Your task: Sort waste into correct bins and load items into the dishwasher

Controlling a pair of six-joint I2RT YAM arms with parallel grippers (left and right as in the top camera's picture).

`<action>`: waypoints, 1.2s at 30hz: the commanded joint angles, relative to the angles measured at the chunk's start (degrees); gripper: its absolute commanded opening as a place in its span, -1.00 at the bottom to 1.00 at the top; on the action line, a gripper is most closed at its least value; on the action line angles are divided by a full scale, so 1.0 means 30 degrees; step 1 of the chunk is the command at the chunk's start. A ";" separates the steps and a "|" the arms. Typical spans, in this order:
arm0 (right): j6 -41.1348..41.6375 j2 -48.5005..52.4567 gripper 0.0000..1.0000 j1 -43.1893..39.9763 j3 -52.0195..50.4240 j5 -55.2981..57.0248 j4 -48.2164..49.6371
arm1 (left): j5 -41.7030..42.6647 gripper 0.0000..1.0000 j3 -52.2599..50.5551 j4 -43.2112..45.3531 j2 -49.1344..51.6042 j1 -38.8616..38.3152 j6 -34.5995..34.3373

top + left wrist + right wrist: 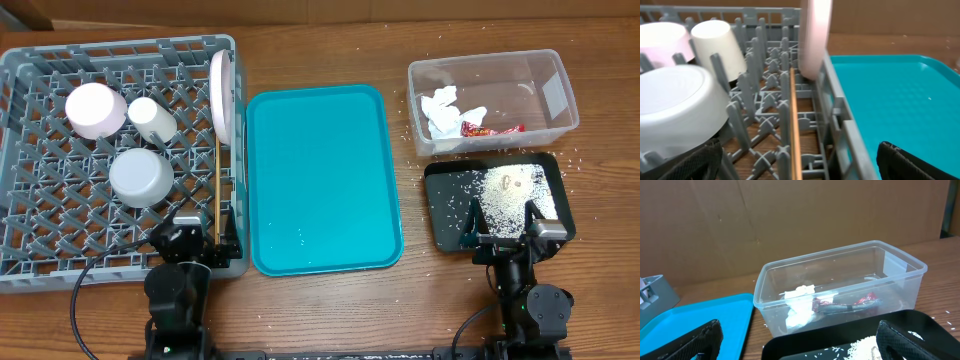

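Chopsticks [794, 125] lie in the rack [840, 117], seemingly side by side: light, stiff, slippery wood, best pinched mid-length; left gripper [800, 161] and right gripper [796, 341] both empty, fingers apart

Rice [510, 188] on black tray [442, 185]; tissue [440, 108], wrapper [490, 128] in clear tub [560, 95] (far right).

Even bright light; blurry wrist-view foregrounds.
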 commanded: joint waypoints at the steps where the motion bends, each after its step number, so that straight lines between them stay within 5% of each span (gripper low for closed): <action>1: -0.0080 -0.0189 1.00 -0.0080 -0.0197 0.0109 0.0131 | -0.1013 1.00 -0.0131 -0.1107 -0.1231 -0.0940 0.0984; 6: -0.0080 -0.0189 1.00 -0.0080 -0.0197 0.0109 0.0131 | -0.2557 1.00 -0.0131 -0.3971 -0.3490 -0.2280 0.0998; 36: -0.0080 -0.0189 1.00 -0.0080 -0.0197 0.0109 0.0131 | -0.1902 1.00 -0.0124 -0.3971 -0.7628 -0.1508 0.0663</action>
